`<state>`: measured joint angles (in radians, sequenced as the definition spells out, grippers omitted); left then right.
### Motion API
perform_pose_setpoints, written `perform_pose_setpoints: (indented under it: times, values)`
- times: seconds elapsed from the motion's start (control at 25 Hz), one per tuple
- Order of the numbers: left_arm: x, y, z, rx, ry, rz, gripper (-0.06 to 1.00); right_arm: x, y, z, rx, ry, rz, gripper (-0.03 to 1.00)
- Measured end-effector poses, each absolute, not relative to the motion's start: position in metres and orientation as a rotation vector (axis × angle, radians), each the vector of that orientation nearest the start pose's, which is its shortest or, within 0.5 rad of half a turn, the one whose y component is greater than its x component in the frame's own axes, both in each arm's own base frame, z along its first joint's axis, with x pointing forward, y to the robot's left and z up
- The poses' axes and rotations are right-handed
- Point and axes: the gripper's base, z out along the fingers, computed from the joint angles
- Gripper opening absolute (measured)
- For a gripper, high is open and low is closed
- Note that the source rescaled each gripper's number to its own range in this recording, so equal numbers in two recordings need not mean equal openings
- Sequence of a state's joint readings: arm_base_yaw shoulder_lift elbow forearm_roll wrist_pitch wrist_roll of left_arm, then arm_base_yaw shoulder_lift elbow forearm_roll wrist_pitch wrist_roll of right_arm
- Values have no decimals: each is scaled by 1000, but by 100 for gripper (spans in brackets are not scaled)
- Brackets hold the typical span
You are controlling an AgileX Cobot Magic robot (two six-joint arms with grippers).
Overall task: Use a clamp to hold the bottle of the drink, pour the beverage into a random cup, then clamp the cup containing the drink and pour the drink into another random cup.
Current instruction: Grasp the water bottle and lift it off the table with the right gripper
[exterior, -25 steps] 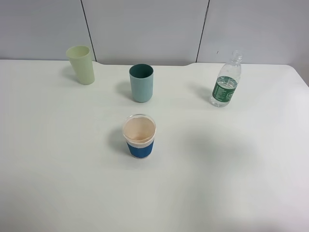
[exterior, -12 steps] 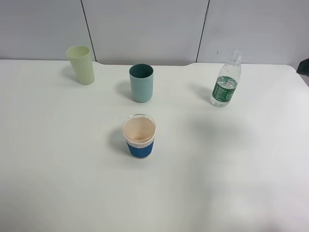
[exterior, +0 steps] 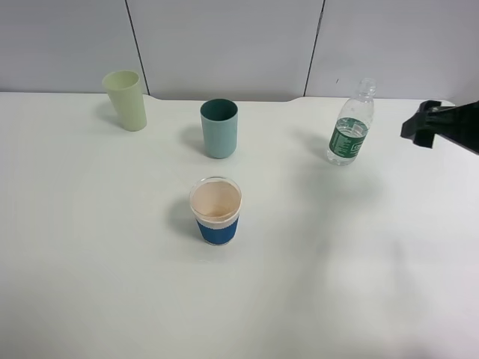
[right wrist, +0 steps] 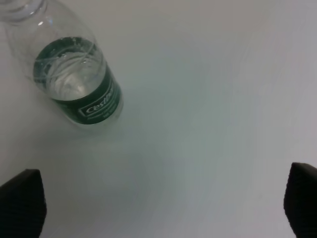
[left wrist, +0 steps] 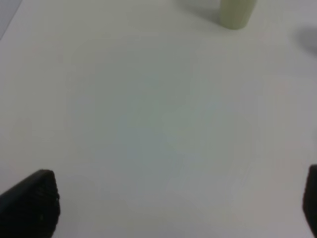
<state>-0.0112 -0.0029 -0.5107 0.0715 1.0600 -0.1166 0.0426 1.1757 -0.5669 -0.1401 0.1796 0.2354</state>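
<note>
The bottle (exterior: 349,127), clear with a green label, stands upright at the back right of the white table (exterior: 337,262). Clear beverage (right wrist: 67,82) shows inside it. The plain teal cup (exterior: 219,129) stands at the back centre. The blue-banded cup (exterior: 216,212) with a peach inside stands in front of it. My right gripper (exterior: 418,133) reaches in from the right edge, open and apart from the bottle (right wrist: 74,79). Its fingertips (right wrist: 20,201) frame bare table in the right wrist view. My left gripper (left wrist: 173,208) is open over bare table and does not show in the exterior view.
A pale yellow-green tumbler (exterior: 126,99) stands at the back left; its base (left wrist: 237,12) shows in the left wrist view. Grey wall panels (exterior: 224,45) rise behind the table's far edge. White tabletop stretches across the front.
My right gripper has come into the exterior view from the right edge and moved left toward the bottle. The cups and the bottle have not moved.
</note>
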Motion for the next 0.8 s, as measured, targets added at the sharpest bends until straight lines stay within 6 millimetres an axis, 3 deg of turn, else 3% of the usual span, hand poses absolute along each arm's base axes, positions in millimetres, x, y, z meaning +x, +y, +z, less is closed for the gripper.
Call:
perform_pose_setpoints:
  times: [0.28,0.56,0.8]
  values:
    - [-7,6,280,-111,2025,5,100,258,21,193,-40,2289,74,91]
    - [-7,6,280,-111,2025,5,100,275,26,153,-110,2337,88,87]
    - [-7,6,280,-111,2025,5,100,288,31,133,-179,2262,115,85]
